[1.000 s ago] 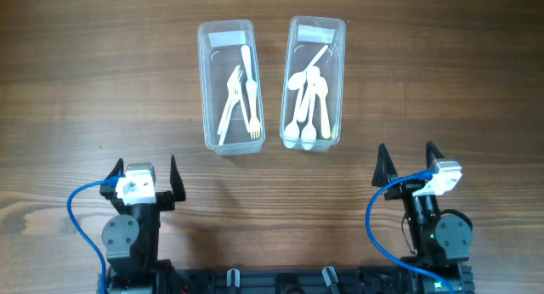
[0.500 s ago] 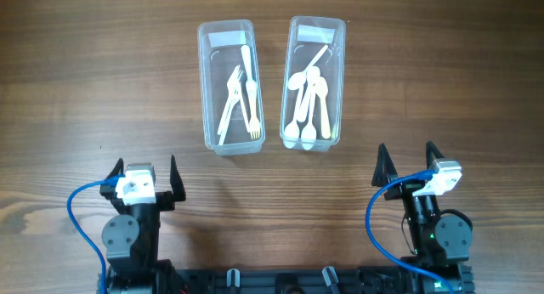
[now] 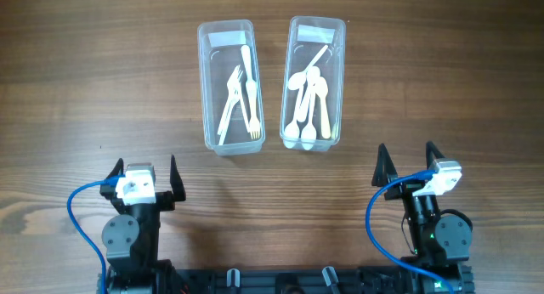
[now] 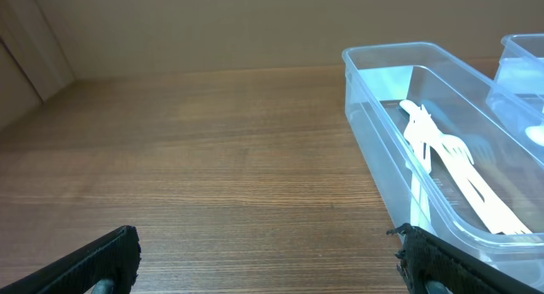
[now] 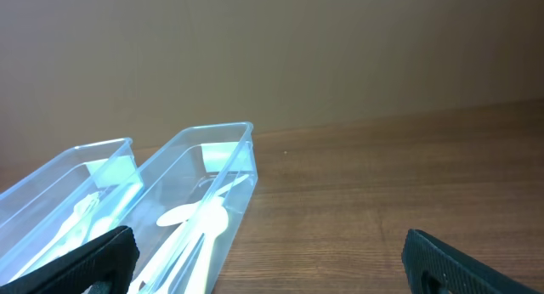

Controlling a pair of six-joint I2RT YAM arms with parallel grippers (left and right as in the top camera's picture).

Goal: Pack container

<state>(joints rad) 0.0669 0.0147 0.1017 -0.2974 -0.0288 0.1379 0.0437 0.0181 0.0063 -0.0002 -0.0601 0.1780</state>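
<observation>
Your three views
Overhead you look straight down at the table (image 3: 85,115); both wrist cameras sit low, facing forward; all share the fork container (image 3: 212,90).

Clear container (image 5: 240,192) with white spoons (image 5: 194,216) at near left, second clear container (image 5: 76,171) just left of it, wooden table (image 5: 382,183), brown wall (image 5: 297,48) far, right gripper (image 5: 270,264) spread wide at near corners.
</observation>
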